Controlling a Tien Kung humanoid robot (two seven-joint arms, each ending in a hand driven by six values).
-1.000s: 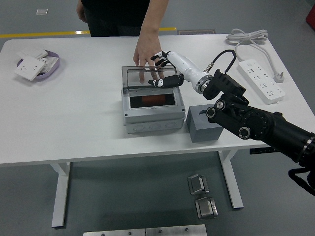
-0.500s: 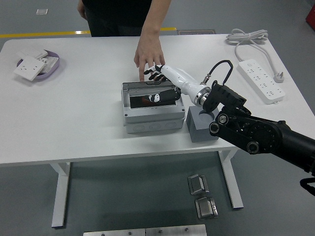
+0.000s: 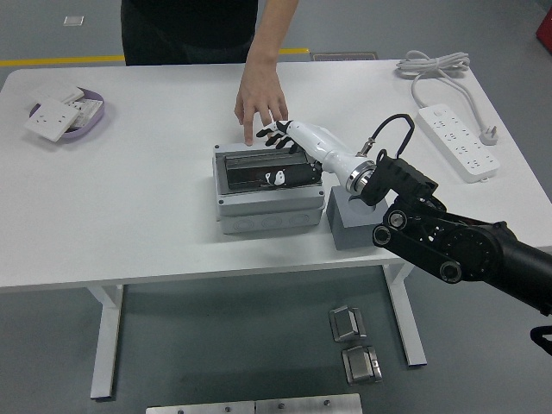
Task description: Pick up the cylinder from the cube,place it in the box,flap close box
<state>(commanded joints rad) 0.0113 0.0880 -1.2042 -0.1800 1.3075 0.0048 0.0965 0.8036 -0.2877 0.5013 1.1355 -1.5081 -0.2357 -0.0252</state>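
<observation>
We see the right robot hand point(image 3: 283, 138) stretched flat, fingers spread and holding nothing, on the grey plastic box's point(image 3: 267, 210) lowered smoky flap point(image 3: 263, 169); a person's hand point(image 3: 259, 97) rests just behind.

White desk point(image 3: 138, 207): grey box point(image 3: 266, 197) centre, grey cube point(image 3: 352, 226) just right, power strip point(image 3: 461, 142) far right, purple dish point(image 3: 65, 114) w/ switch plates far left.

This looks like a robotics lab or workshop: a white table point(image 3: 129, 216) on a grey painted floor with a yellow line point(image 3: 60, 60), a power strip point(image 3: 459, 142) well right of the robot's fingers point(image 3: 278, 136), metal parts point(image 3: 354, 343) on the floor below them.
</observation>
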